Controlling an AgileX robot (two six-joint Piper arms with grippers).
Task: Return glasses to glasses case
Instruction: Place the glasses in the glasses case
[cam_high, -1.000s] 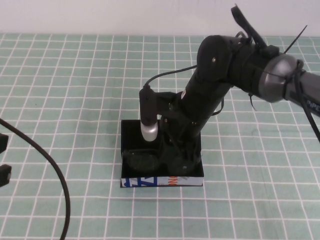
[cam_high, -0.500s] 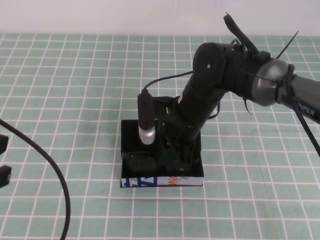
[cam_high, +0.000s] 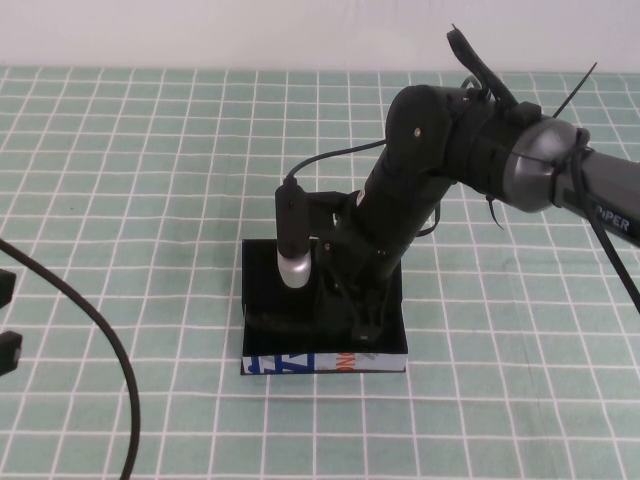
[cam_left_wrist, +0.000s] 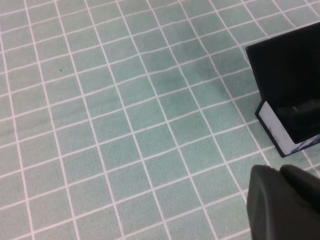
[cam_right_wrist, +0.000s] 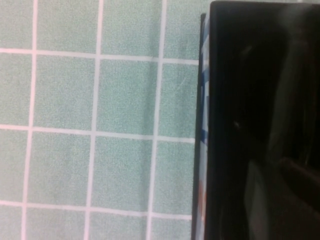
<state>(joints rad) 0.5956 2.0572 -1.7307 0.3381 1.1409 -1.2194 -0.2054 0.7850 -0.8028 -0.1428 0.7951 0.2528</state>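
Observation:
The black glasses case (cam_high: 320, 362) lies open at mid-table, its white front edge with blue and orange print facing me. My right gripper (cam_high: 360, 325) reaches down into the case's right half. The dark glasses (cam_high: 285, 322) sit low inside the case next to that gripper, hard to tell from the black lining. Whether the gripper grips them is hidden. The right wrist view shows the checked cloth beside the case's dark inside (cam_right_wrist: 250, 100) and its printed edge. My left gripper (cam_high: 5, 320) is open and empty at the table's left edge, far from the case, whose corner shows in its wrist view (cam_left_wrist: 290, 65).
A green checked cloth (cam_high: 150, 200) covers the table. A black cable (cam_high: 100, 330) from my left arm curves over the front left. The right arm's camera cylinder (cam_high: 293, 240) hangs over the case's back left.
The right arm has barely moved and is still down in the case. The glasses' left lens, plainly visible earlier, now sits deeper and darker inside. The left arm has not moved.

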